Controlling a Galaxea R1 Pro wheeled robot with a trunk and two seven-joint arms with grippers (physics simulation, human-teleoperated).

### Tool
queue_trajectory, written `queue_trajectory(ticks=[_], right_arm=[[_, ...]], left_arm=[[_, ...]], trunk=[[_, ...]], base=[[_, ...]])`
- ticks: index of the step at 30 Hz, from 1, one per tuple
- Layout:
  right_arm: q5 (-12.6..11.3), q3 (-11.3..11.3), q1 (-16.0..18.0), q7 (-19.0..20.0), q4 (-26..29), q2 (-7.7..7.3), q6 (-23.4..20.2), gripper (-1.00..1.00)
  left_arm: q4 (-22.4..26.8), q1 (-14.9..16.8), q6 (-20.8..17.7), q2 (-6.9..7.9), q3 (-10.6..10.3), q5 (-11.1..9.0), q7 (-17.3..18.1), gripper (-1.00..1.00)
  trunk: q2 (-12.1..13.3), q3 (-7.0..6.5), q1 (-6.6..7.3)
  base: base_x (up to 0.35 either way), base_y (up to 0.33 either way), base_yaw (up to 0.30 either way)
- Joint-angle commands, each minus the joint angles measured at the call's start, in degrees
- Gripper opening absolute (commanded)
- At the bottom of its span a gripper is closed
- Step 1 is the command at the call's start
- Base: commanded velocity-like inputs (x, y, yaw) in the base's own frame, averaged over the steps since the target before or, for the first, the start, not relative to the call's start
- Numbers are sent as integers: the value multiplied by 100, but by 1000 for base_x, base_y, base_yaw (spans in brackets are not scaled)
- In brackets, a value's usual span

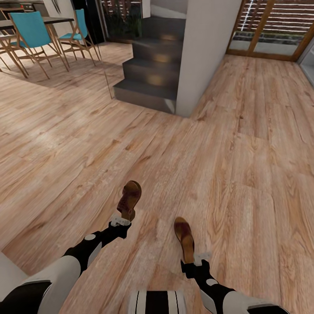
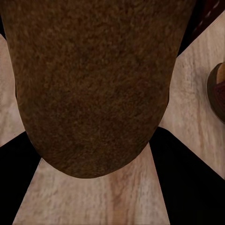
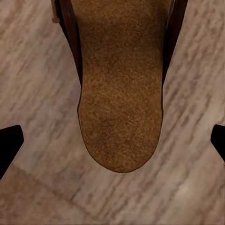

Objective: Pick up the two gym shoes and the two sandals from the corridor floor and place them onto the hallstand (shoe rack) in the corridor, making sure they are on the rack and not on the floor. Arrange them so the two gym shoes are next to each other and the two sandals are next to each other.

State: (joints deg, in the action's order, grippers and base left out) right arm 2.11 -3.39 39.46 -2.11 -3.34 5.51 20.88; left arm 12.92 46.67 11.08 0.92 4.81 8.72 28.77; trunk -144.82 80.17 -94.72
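Brown leather sandals, one on the light wood corridor floor (image 1: 244, 144) and one held above it, are near each other but apart. The left sandal (image 1: 129, 199) has its heel end at the left pincer (image 1: 120, 220), whose dark fingers (image 2: 18, 178) flank the footbed closely and hold it up. The right sandal (image 1: 184, 239) lies before the right pincer (image 1: 197, 259), fingers (image 3: 10, 143) spread wide. Grey stairs (image 1: 150, 65) rise beyond.

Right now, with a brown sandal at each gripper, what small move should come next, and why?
Probably shut the right gripper on its brown leather sandal: in the right wrist view its heel lies between wide-open jaws. The left gripper looks closed around its sandal.
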Motion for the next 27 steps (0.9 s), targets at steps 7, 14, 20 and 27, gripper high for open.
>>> queue_trajectory(ticks=[7, 14, 20, 27], right_arm=[[0, 4, 0, 0, 0, -3, 3, 100], [0, 5, 0, 0, 0, -5, 4, 100], [0, 3, 0, 0, 0, -4, 4, 100], [0, 1, 0, 0, 0, -4, 3, 100]], left_arm=[[0, 0, -1, -4, 2, -2, 7, -100], [0, 0, -1, -4, 2, -2, 6, -100], [0, 0, -1, -4, 2, -2, 6, -100], [0, 0, -1, -5, 2, -2, 6, -100]], trunk=[[0, 12, 0], [0, 14, 0], [0, 15, 0], [0, 45, 0]], base=[[117, 0, 0], [25, 0, 0], [5, 0, 0], [1, 0, 0]])
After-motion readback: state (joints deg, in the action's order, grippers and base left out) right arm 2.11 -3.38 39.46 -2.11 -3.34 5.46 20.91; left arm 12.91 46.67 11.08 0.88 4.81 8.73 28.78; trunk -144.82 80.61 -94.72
